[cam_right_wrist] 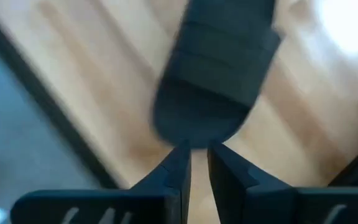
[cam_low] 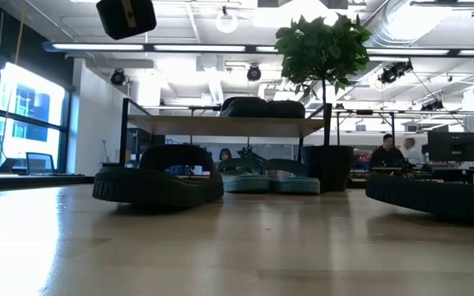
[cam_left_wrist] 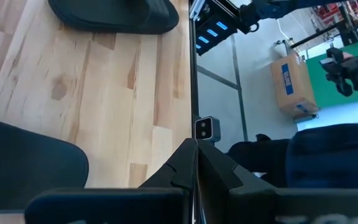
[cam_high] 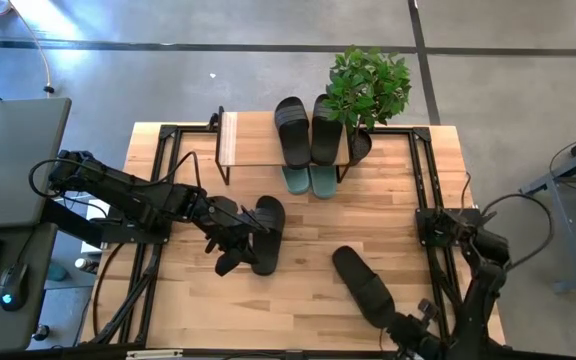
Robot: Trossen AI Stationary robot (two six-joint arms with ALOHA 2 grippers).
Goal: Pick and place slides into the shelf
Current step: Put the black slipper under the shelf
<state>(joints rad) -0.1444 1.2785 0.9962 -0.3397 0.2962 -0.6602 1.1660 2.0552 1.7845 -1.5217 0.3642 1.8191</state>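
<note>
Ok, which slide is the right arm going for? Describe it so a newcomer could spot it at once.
Start at the potted plant by the shelf, then come straight toward the table's near edge. The black slide lies there alone, angled, just ahead of the right end effector. The other loose black slide lies by the left end effector.

Black slides [cam_high: 268,233], sage-green slides [cam_high: 309,181], light wooden shelf [cam_high: 230,138] with black legs.

Your left gripper [cam_high: 230,243] sits mid-table, fingers pressed together. Your right gripper [cam_right_wrist: 194,163] hangs at the near edge, fingers slightly parted.
</note>
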